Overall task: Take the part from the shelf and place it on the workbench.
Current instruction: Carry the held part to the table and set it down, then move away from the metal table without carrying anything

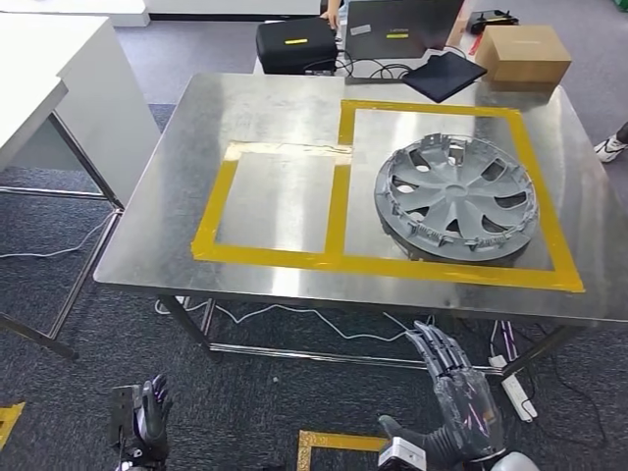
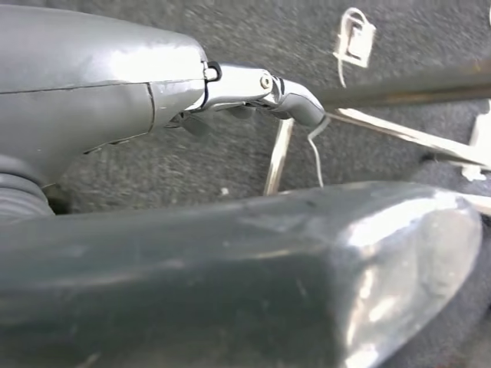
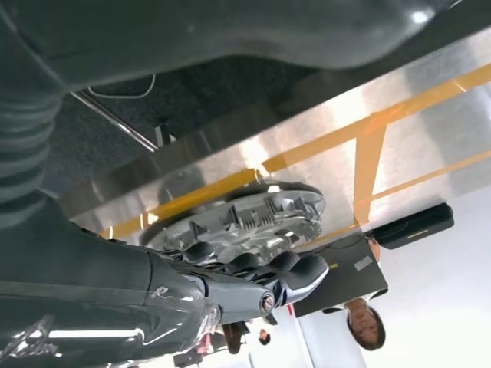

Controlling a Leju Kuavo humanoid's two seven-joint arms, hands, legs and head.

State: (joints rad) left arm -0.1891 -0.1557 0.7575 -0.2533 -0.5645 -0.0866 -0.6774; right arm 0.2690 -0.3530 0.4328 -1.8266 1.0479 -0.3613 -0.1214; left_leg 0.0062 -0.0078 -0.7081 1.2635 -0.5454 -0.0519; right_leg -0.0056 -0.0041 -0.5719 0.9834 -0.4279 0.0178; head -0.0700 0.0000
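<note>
Head view: the part, a grey wheel cover [image 1: 454,197], lies flat on the steel workbench [image 1: 192,147] inside the larger yellow-taped frame [image 1: 430,267], its near rim touching the tape; the right hand [image 1: 457,402] hangs below the bench edge with fingers extended and nothing held; the left hand [image 1: 150,417] hangs low, fingers loosely curled, empty. Left wrist view: thumb and fingers [image 2: 248,88] lie straight over carpet, gripping nothing. Right wrist view: the fingers [image 3: 272,270] hang spread before the wheel cover; risk, in my judgement, is the rising hand catching the bench edge or nudging the cover across the tape.

The left hand [image 1: 151,420] is cut off by the head view's lower edge. In the right wrist view, the right hand [image 3: 173,291] hides part of the hubcap's [image 3: 243,218] far side. A person's shoe [image 1: 611,147] is cut by the edge.
</note>
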